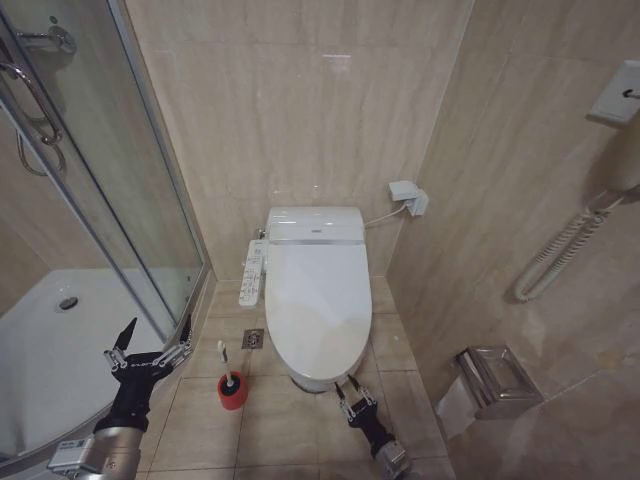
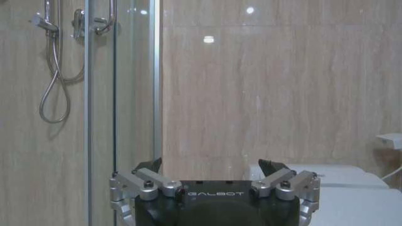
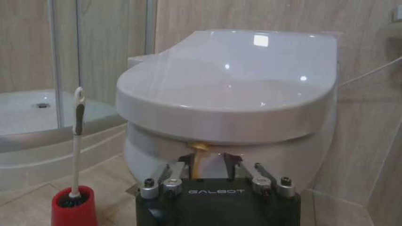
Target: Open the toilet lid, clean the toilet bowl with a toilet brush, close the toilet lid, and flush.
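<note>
Toilet lid (image 1: 318, 300) down over the toilet bowl (image 3: 220, 146). Toilet brush (image 1: 224, 362) upright in its red holder cup (image 1: 233, 392), left of the bowl. Left gripper (image 1: 150, 352) spread wide; right gripper (image 1: 352, 392) narrowly parted beneath the bowl's front rim, pinching nothing.

A glass shower enclosure (image 1: 95, 190) fills the corner, its white shower tray (image 1: 60, 350) below with a round drain (image 1: 68, 302). Across the beige floor tiles (image 1: 200, 420) from the enclosure, a chrome paper holder (image 1: 495, 378) and a coiled cord (image 1: 555, 255) hang on the wall.
</note>
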Robot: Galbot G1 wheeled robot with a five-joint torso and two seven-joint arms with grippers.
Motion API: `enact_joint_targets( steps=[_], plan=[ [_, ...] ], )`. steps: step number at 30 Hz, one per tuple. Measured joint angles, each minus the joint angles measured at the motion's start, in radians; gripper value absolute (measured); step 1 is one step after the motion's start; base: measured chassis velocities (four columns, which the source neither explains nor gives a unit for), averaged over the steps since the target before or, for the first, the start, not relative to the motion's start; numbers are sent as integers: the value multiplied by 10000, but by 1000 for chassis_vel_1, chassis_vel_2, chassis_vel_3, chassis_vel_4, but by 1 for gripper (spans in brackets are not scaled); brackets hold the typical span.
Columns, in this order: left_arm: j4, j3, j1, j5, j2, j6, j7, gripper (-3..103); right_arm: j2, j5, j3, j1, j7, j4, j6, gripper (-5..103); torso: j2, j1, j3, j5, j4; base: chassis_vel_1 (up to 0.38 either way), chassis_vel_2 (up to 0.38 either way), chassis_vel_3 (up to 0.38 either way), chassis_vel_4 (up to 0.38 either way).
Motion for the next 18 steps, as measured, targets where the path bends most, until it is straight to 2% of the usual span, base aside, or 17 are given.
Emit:
enact_joint_targets(
  steps=[4, 5, 10, 11, 18],
  plan=[
    [0, 0, 0, 0, 0, 0, 0, 100, 5, -3, 10, 0, 1, 0, 43, 46, 0, 0, 0, 0, 0, 0, 0, 0, 0],
    [0, 0, 0, 0, 0, 0, 0, 100, 6, -2, 16, 2, 3, 0, 54, 19, 0, 0, 0, 0, 1, 0, 0, 0, 0],
    [0, 0, 0, 0, 0, 0, 0, 100, -1, 0, 30, 17, 4, 0, 93, 19, 0, 1, -1, 2, 3, 0, 0, 0, 0],
    [0, 0, 0, 0, 0, 0, 0, 100, -1, 0, 34, 18, 4, -2, 108, 1, 0, 1, -1, 2, 3, 0, 0, 0, 0],
    [0, 0, 0, 0, 0, 0, 0, 100, 8, 71, 94, 27, 16, 24, 195, 1, 0, 1, -1, 3, 4, 0, 0, 0, 0]
  ],
)
